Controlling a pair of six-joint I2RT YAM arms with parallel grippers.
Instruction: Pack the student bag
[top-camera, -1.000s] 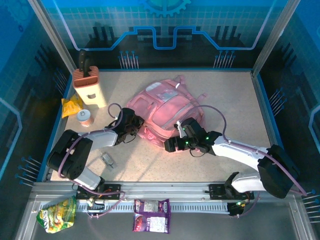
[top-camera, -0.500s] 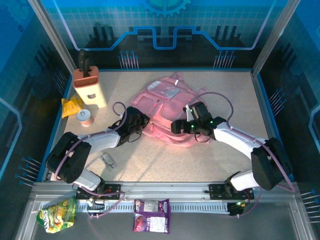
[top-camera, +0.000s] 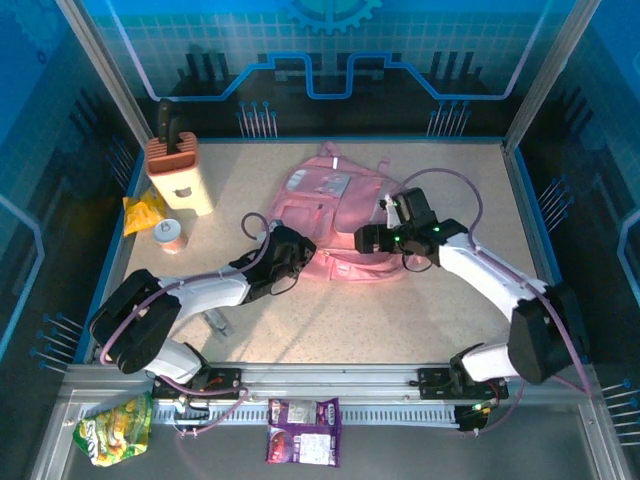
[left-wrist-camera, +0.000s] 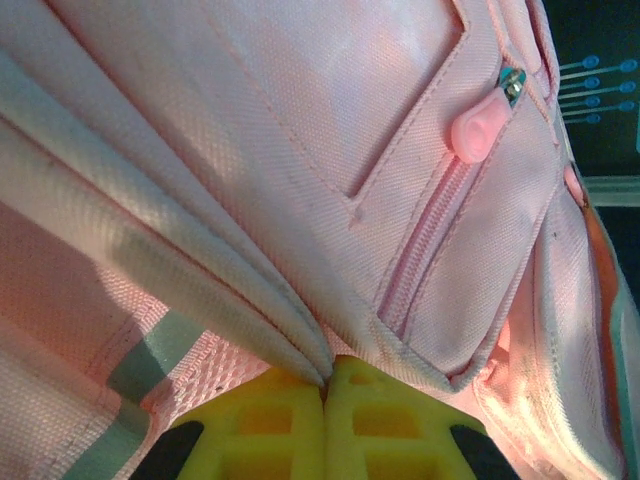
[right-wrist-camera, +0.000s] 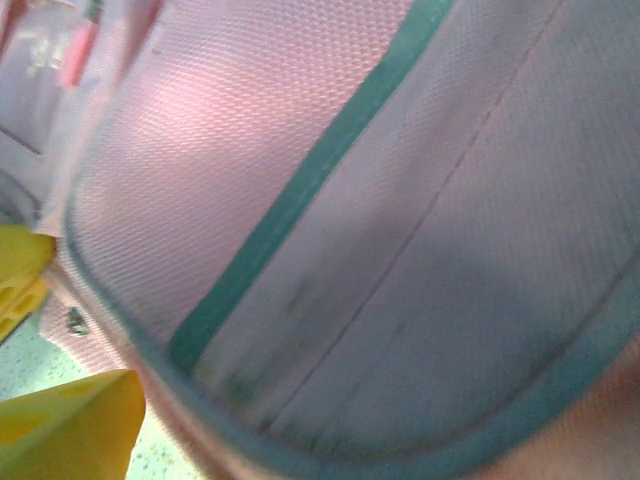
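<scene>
The student bag (top-camera: 335, 200) lies flat at mid-table, well apart from the knife block (top-camera: 180, 178) at far left. Left gripper (left-wrist-camera: 325, 385): yellow fingers pressed together, pinching a fold of the bag's pink fabric below a zip pull (left-wrist-camera: 478, 128). Right gripper (right-wrist-camera: 90, 320): fingers parted at the bag's trimmed edge. The view is blurred, and it apparently holds nothing.

Student bag (top-camera: 335, 205) lies at centre of table (top-camera: 450, 320). L gripper (top-camera: 298, 252) at its near-left edge, R gripper (top-camera: 366, 240) at near-right edge. Knife block (top-camera: 180, 175) far-left; packet (top-camera: 145, 211) just left of it, jar (top-camera: 171, 235) in front. Snack bag (top-camera: 115, 427) at left end of near rail (top-camera: 400, 412), pouch (top-camera: 304, 431) at rail centre.
</scene>
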